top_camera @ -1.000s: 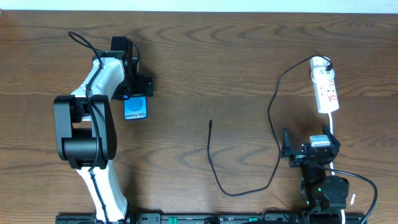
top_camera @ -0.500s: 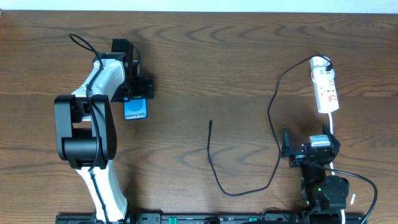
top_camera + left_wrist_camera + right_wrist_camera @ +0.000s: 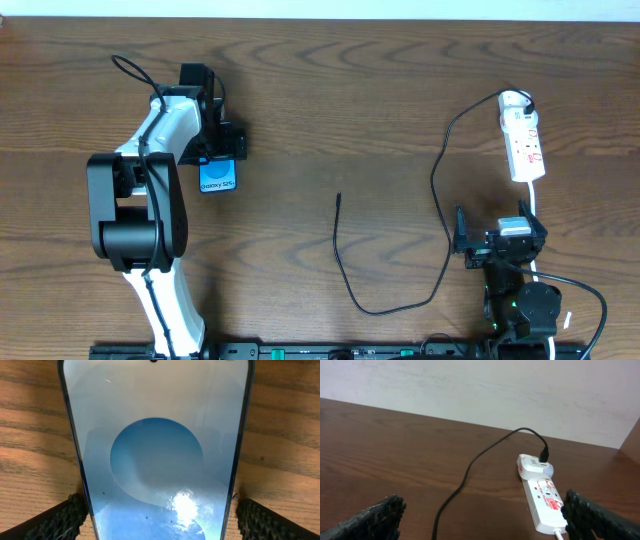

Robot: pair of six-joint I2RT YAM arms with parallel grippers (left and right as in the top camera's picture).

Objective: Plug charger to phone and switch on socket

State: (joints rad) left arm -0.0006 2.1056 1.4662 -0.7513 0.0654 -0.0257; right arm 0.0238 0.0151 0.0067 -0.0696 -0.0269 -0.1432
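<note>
The phone [image 3: 218, 179], blue screen up, lies flat on the table at the left. My left gripper [image 3: 219, 160] is over its far end. In the left wrist view the phone [image 3: 157, 435] fills the frame and the fingers [image 3: 62, 520] stand beside its two long edges; the left gripper [image 3: 160, 522] is open. The charger cable [image 3: 440, 200] runs from a white adapter [image 3: 513, 99] in the socket strip [image 3: 524, 147] down in a loop to its plug tip [image 3: 339, 197], which lies free mid-table. My right gripper [image 3: 500, 235] is open and empty below the strip. The right wrist view shows the strip [image 3: 545, 505] and cable [image 3: 470, 470].
The strip's white cord [image 3: 535, 210] runs down past my right gripper. The wooden table's far edge [image 3: 320, 20] meets a pale wall. The cable's loop [image 3: 380, 310] lies near the front edge.
</note>
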